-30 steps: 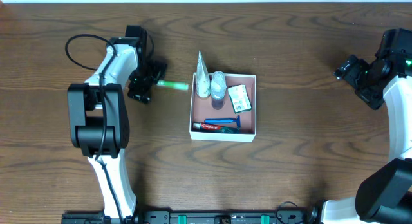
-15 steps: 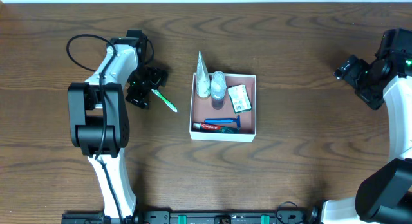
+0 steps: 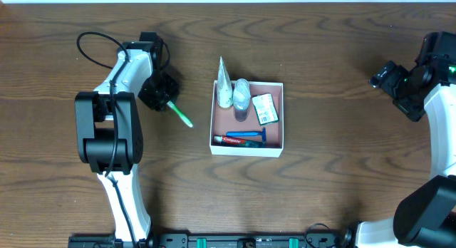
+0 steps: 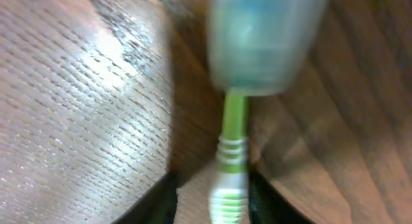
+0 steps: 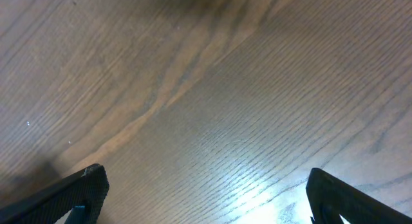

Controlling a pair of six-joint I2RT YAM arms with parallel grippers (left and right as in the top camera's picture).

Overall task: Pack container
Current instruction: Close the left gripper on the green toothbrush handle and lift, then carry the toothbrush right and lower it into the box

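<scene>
Left gripper [image 3: 164, 101] closes around toothbrush [image 3: 181, 115] — container [image 3: 246, 149] near.

Toothbrush [image 3: 180, 114] left of container [image 3: 246, 148] — toothpaste [image 3: 229, 140], carton [image 3: 264, 108] inside.

White shells, black joints. Left arm [image 3: 125, 70]: looping black cable [image 3: 85, 45], black left pincer [image 3: 162, 98]. Right arm [image 3: 442, 109]: green light [image 3: 450, 68].
</scene>
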